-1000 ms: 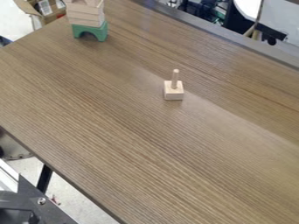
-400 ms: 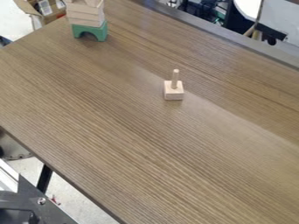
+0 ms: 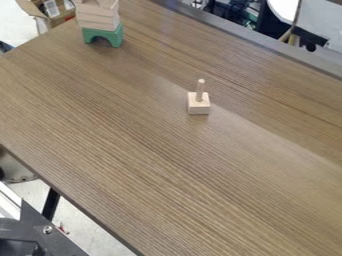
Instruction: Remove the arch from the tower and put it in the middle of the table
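While looking to the upper left of the frame, can see the green arch (image 3: 115, 37), legs down on the brown table (image 3: 147, 150), with pale wooden blocks (image 3: 98, 20) stacked on top and cut off by the upper edge. Just above and right of centre, can see a square wooden base with an upright peg (image 3: 199, 106), well apart from the arch. Can make out dark metal hardware (image 3: 40, 227) at lower left. Cannot tell the gripper's state: spread, pressed together or pinching something.
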`<act>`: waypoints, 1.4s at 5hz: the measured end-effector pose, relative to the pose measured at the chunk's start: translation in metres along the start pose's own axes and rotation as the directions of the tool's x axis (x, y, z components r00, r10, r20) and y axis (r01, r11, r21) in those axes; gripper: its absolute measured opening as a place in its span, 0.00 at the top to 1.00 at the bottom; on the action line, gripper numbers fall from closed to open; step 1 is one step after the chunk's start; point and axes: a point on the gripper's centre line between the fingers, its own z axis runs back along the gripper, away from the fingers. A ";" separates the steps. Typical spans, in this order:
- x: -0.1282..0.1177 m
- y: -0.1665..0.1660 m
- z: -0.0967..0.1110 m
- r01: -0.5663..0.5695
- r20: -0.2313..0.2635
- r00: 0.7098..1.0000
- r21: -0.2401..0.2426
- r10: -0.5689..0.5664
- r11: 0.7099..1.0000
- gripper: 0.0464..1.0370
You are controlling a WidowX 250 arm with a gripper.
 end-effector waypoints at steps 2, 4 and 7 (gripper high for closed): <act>-0.003 -0.010 0.004 -0.011 0.003 1.000 -0.029 0.011 1.000 0.04; -0.002 -0.010 0.000 -0.020 0.012 1.000 -0.015 0.020 1.000 0.04; -0.002 -0.005 -0.012 -0.054 0.023 0.998 0.030 0.053 0.998 0.36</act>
